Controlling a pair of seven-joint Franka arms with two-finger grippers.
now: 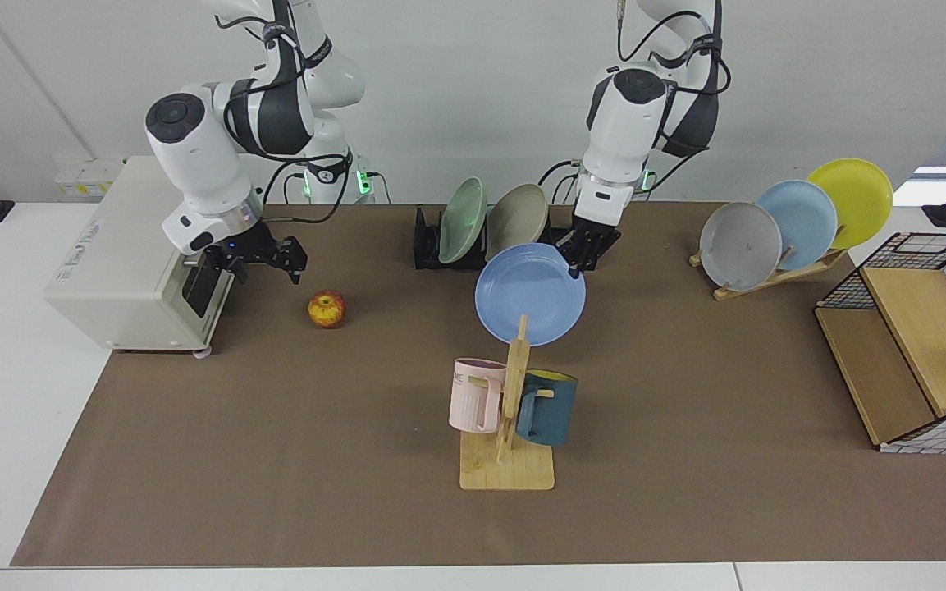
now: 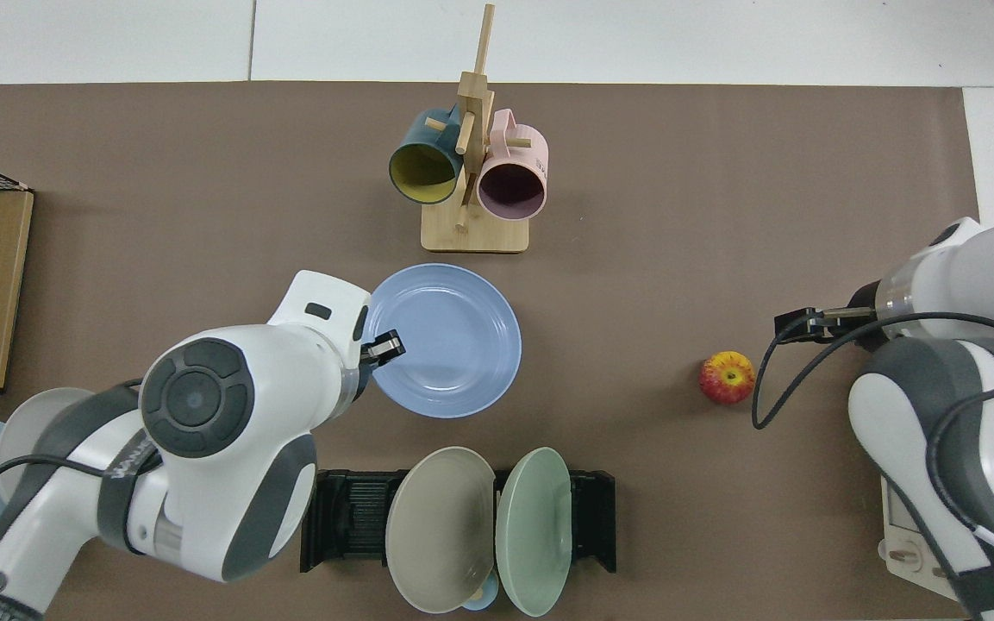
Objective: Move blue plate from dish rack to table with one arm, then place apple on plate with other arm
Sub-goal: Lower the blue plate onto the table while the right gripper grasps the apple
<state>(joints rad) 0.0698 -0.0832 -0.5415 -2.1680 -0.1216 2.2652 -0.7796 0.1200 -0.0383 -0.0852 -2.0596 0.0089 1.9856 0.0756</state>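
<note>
The blue plate (image 1: pixel 530 294) (image 2: pixel 445 341) hangs nearly level well above the brown table mat (image 1: pixel 317 460), in front of the black dish rack (image 1: pixel 427 246) (image 2: pixel 350 517) and behind the mug tree. My left gripper (image 1: pixel 579 261) (image 2: pixel 376 352) is shut on the plate's rim, on the side nearest the wire-sided shelf. The red and yellow apple (image 1: pixel 326 309) (image 2: pixel 727 378) lies on the mat. My right gripper (image 1: pixel 259 264) hovers open above and beside it, toward the toaster oven.
A pale green plate (image 1: pixel 463 220) and a beige plate (image 1: pixel 516 223) stand in the rack. The wooden mug tree (image 1: pixel 509 410) holds two mugs. A toaster oven (image 1: pixel 128 271), a wooden stand (image 1: pixel 768 275) with three plates and a wire-sided shelf (image 1: pixel 907 345) flank the mat.
</note>
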